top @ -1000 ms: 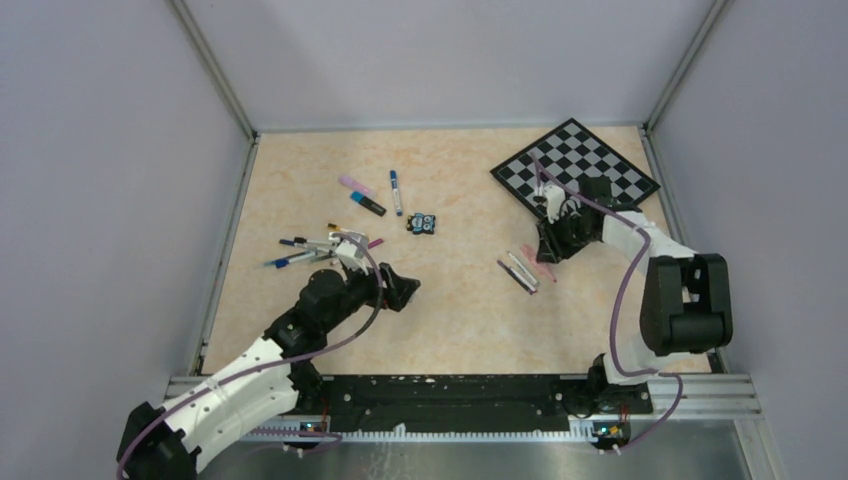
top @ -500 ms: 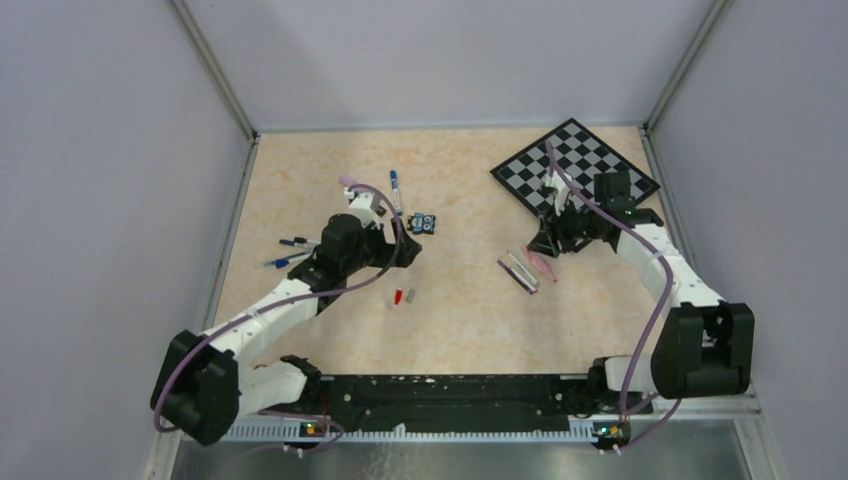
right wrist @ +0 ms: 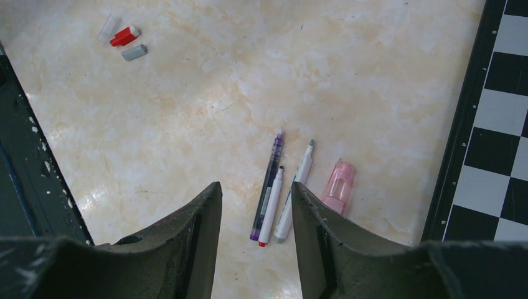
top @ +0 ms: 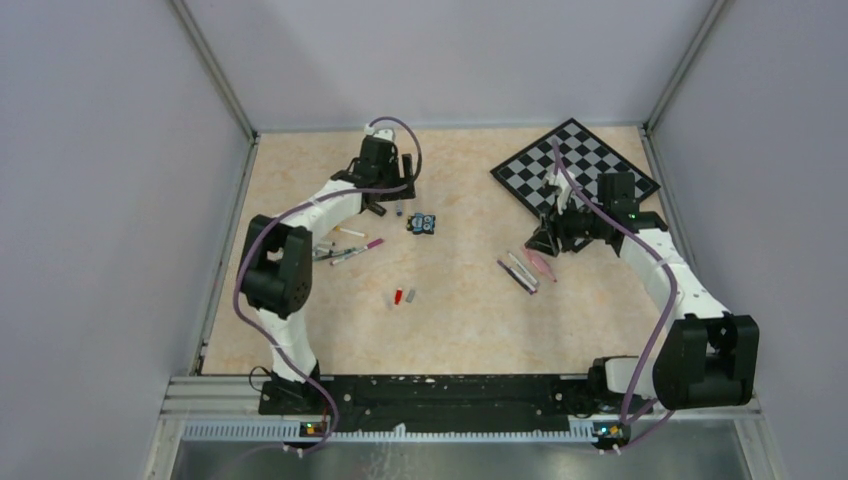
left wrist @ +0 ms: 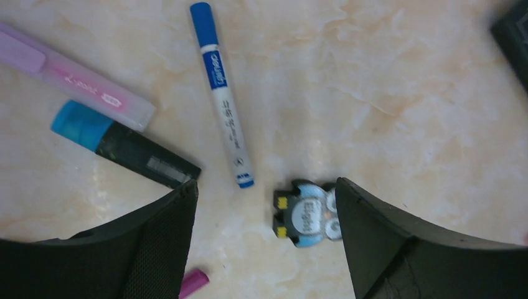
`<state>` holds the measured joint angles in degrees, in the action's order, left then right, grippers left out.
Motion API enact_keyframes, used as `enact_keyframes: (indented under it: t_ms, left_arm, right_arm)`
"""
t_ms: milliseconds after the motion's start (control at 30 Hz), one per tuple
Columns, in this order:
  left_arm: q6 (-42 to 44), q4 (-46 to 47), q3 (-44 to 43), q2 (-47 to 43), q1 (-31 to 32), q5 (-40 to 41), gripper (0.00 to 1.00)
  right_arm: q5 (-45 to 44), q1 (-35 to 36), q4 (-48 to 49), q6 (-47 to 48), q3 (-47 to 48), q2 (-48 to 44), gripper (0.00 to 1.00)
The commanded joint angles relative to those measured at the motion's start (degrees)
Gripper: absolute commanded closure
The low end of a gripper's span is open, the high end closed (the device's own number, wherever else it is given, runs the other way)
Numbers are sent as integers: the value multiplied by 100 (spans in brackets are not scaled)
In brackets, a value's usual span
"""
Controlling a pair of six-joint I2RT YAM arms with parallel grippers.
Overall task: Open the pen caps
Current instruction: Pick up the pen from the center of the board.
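Plainly, left gripper (left wrist: 264, 187) gapes empty, blue-capped pen (left wrist: 222, 99) at eleven o'clock; right gripper (right wrist: 255, 187) parted, empty, pink cap (right wrist: 339, 185) at three o'clock.

Left arm (top: 330, 197) is stretched far out, elbow folded up high, forearm angled across to the wrist. My left fingers (left wrist: 146, 246) point down at a slant and are spread wide, nothing pinched between them. On the other side, my right arm (top: 655, 265) is extended forward, with the wrist turned inward. The right fingers (right wrist: 187, 243) are tilted too, parted about halfway, and the gap between the tips is empty.
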<state>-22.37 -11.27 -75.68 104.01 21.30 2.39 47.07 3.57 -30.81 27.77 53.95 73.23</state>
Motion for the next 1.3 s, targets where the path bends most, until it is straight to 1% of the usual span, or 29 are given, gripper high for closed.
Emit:
enact_keyframes:
  t_ms: [0, 100, 200, 333, 400, 467, 633, 800, 1033, 1100, 1133, 1233, 1267]
  left_arm:
    - [597, -959, -1184, 951, -146, 581, 19]
    - [735, -1082, -1763, 1468, -179, 601, 29]
    - [761, -1125, -2133, 1838, -192, 669, 36]
    - [697, -1318, -2606, 2287, -229, 558, 50]
    - [684, -1359, -2744, 2417, -228, 472, 53]
    - [650, -1390, -2819, 2498, -226, 460, 59]
    - [594, -1620, -3022, 2670, -225, 645, 69]
    - [585, -1827, -3145, 2784, -230, 706, 75]
    - [675, -2106, -3326, 2997, -225, 488, 74]
    - [715, -2116, -3330, 3003, -227, 429, 76]
    - [745, -2116, -3335, 2996, -226, 407, 80]
    - [839, -2125, -3445, 2945, -229, 438, 94]
    - [870, -2133, -3496, 2904, -228, 455, 98]
  right_arm:
    - [82, -11, 253, -53, -42, -155, 56]
    - [56, -13, 268, -57, -61, -107, 56]
    - [50, -5, 283, -72, -69, -91, 56]
    - [34, 8, 300, -70, -69, -68, 56]
    - [20, 18, 290, -63, -74, -56, 56]
    - [7, 28, 288, -57, -74, -38, 56]
    - [-5, 48, 274, -48, -63, -11, 56]
    - [-20, 54, 271, -36, -52, 0, 56]
    - [-9, 50, 257, -26, -48, -3, 56]
    - [3, 50, 257, -26, -44, -6, 56]
    - [10, 54, 257, -24, -43, -6, 55]
    - [25, 47, 248, -26, -44, -9, 56]
    - [34, 54, 247, -26, -45, -10, 56]
